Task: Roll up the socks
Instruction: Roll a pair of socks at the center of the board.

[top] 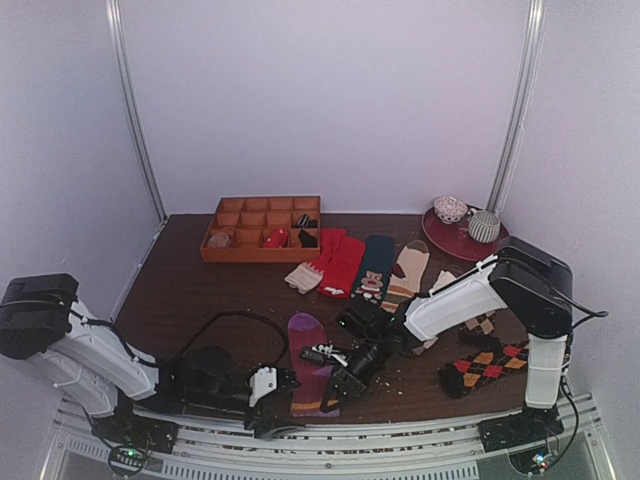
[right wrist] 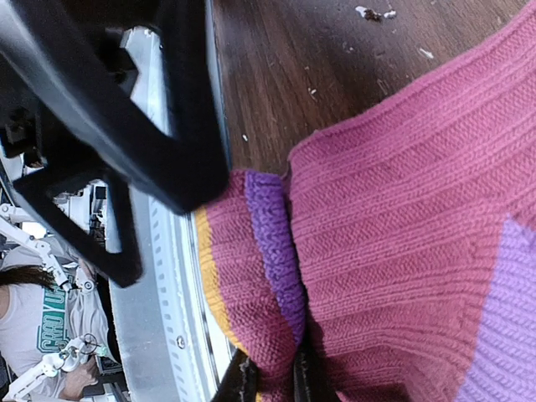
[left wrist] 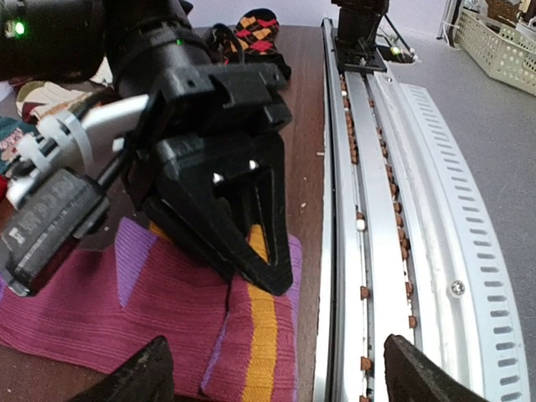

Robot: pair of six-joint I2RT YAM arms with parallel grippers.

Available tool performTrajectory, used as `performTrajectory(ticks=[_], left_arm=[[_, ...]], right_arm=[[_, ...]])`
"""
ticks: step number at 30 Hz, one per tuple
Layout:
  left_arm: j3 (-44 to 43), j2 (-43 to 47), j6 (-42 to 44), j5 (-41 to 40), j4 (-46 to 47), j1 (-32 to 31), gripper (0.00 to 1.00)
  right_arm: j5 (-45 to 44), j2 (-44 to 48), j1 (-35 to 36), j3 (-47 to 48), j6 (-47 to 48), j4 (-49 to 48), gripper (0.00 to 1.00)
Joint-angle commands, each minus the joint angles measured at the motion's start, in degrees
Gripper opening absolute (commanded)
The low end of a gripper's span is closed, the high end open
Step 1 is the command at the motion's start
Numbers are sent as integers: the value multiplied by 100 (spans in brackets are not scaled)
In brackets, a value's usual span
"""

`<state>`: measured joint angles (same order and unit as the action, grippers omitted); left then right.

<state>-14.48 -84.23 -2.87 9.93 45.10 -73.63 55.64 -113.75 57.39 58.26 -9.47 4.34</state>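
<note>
On the dark wooden tabletop (top: 200, 290) (plain white walls (top: 330, 100) stand all round it) the long purple sock (top: 310, 350) lies flat by the front edge, looks soft and floppy, and is likely best grabbed at its striped cuff (left wrist: 264, 335), where the right fingers (right wrist: 243, 387) pinch a fold and the left fingers (left wrist: 142, 373) are spread wide.

The long magenta sock (top: 312, 360), lilac at the heel with an orange-and-purple cuff, lies flat by the near edge of the table (top: 200, 290), its cuff end folded over and pinched in my right gripper (right wrist: 275, 378), other socks (top: 372, 268) spread flat beyond it.
</note>
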Motion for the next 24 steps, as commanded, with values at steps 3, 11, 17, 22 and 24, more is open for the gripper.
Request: performTrajectory(ticks=[3, 11, 17, 22, 24], left_arm=[[-350, -811, -47, 254, 249, -20, 80], [-336, -1053, -170, 158, 517, -20, 68], [-304, -1023, -232, 132, 595, -20, 61], [-307, -1067, -255, 83, 603, -20, 32], [-323, -1113, -283, 93, 610, -20, 23]], right_arm=[[-780, -378, -54, -272, -88, 842, 8], [-779, -382, -60, -349, -150, 729, 8], [-786, -403, -55, -376, -186, 664, 8], [-791, -411, -58, -394, -196, 653, 8], [-798, -416, -60, -409, -211, 630, 8]])
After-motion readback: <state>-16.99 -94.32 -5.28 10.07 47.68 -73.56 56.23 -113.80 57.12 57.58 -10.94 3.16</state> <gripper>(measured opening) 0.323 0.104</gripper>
